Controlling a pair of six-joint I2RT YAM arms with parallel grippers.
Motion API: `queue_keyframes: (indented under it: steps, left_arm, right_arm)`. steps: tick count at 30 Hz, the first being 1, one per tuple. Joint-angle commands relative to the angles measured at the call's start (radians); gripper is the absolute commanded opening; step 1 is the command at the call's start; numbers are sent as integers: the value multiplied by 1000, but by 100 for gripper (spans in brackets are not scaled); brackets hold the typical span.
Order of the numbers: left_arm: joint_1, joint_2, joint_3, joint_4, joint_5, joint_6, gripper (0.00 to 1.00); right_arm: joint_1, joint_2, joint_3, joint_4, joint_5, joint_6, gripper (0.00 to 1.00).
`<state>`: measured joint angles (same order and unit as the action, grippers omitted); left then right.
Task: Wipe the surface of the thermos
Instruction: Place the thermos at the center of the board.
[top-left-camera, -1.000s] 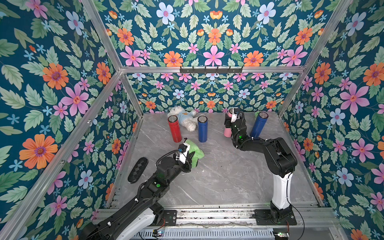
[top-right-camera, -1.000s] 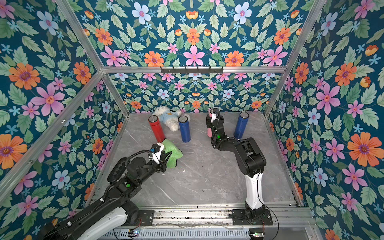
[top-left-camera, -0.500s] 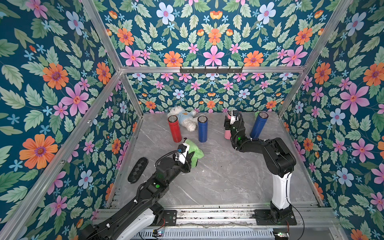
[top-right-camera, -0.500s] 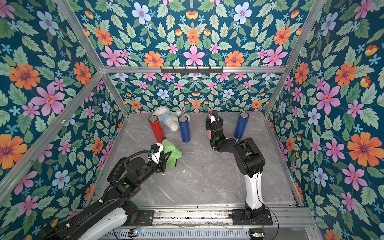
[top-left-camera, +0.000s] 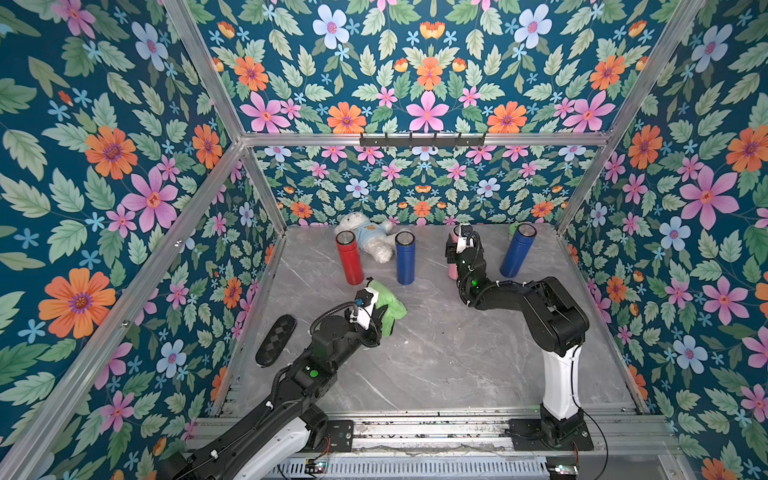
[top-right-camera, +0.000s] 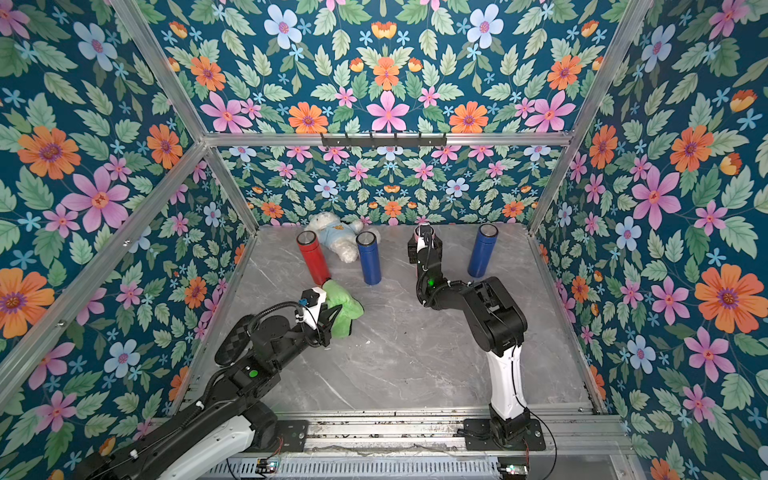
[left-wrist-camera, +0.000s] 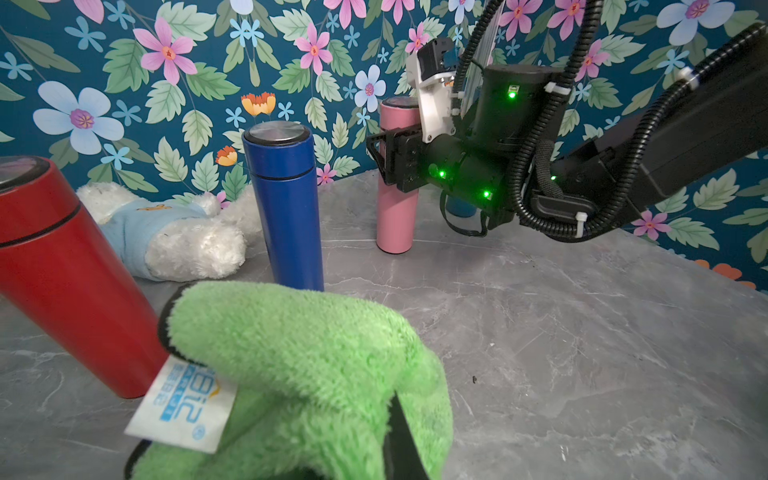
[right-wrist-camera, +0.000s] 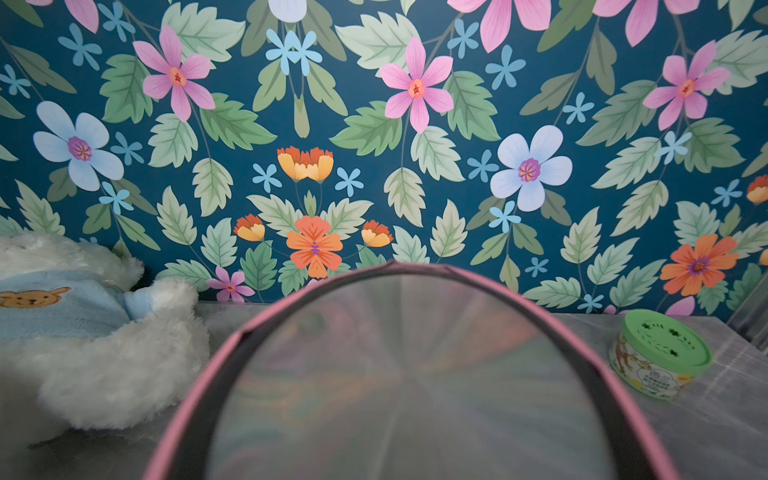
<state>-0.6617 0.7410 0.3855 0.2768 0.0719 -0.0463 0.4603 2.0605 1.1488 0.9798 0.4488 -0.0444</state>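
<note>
A pink thermos (top-left-camera: 452, 271) (left-wrist-camera: 397, 220) stands upright near the back of the grey table. My right gripper (top-left-camera: 457, 246) (left-wrist-camera: 388, 160) is shut on its upper part, one jaw on either side. The thermos's steel lid (right-wrist-camera: 415, 374) fills the right wrist view, and the fingers are hidden there. My left gripper (top-left-camera: 380, 312) (top-right-camera: 332, 318) is shut on a fluffy green cloth (top-left-camera: 391, 305) (left-wrist-camera: 311, 353) with a white label. It hovers some way above the table, left of the middle and well apart from the pink thermos.
A red thermos (top-left-camera: 349, 259) and a blue thermos (top-left-camera: 405, 257) stand just behind the cloth. A white plush bear (top-left-camera: 370, 237) lies behind them. Another blue thermos (top-left-camera: 517, 251) stands back right, near a green-lidded tin (right-wrist-camera: 656, 357). A black oval pad (top-left-camera: 276, 338) lies by the left wall.
My right gripper has shifted slightly lower, still at the top of the pink thermos. The thermos's foot has moved slightly with it. The left arm and the cloth have not moved.
</note>
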Motion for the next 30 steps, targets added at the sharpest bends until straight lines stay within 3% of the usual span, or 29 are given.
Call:
queue_keyframes:
  steps: [1,17,24,27,30]
  left_arm:
    - [1,-3,3,12,-7,14,0]
    - [1,-18,-3,2,-12,17,0]
    - [2,-23,-3,3,-11,13,0]
    - [1,-25,-2,3,-10,12,0]
    - [1,-28,-2,7,-7,11,0]
  right_arm:
    - [4,-10,-13,-80,-7,22,76]
    - [4,-78,-38,-81,-35,22,86]
    - [5,-179,-57,-107,-44,2,86]
    - [4,-272,-81,-181,-47,20,86]
    - [4,-390,-75,-377,-60,73,86]
